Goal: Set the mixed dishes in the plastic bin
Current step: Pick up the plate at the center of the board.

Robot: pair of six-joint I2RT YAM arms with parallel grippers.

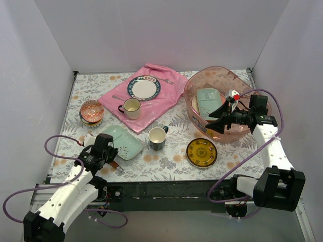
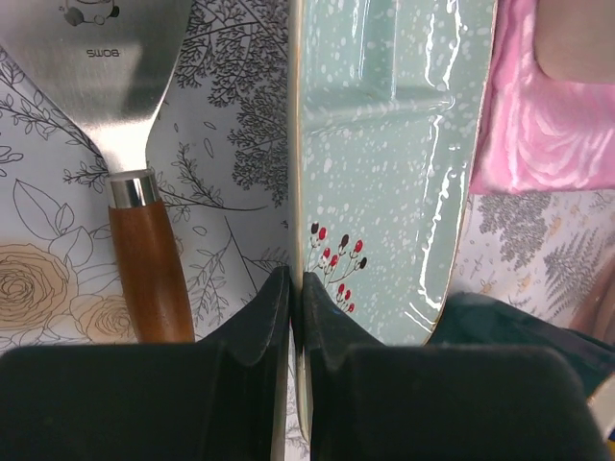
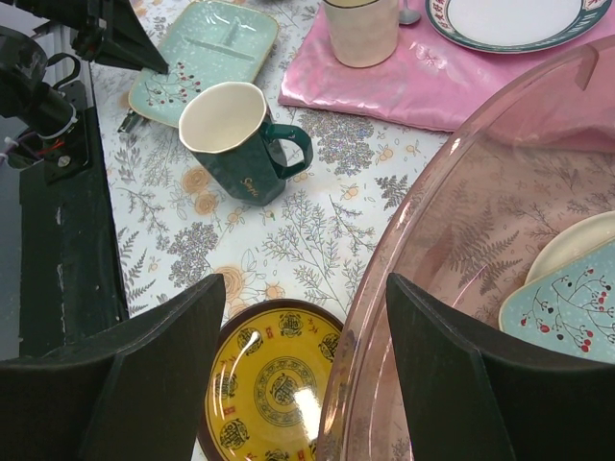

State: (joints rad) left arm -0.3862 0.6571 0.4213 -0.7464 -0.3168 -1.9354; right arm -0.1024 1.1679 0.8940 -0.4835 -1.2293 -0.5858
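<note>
Glossy speckled rectangular tray point(image 2: 384, 192) pinched in left pincer point(image 2: 296, 288); right pincer point(image 3: 306, 280) wide.

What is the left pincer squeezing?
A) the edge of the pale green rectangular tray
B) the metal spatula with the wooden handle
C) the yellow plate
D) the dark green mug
A: the left wrist view shows the left pincer shut on the rim of the pale green rectangular tray; the metal spatula with a wooden handle lies untouched beside it.

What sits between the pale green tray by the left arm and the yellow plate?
The dark mug stands upright between the pale green tray and the yellow plate; the top view shows it.
</note>
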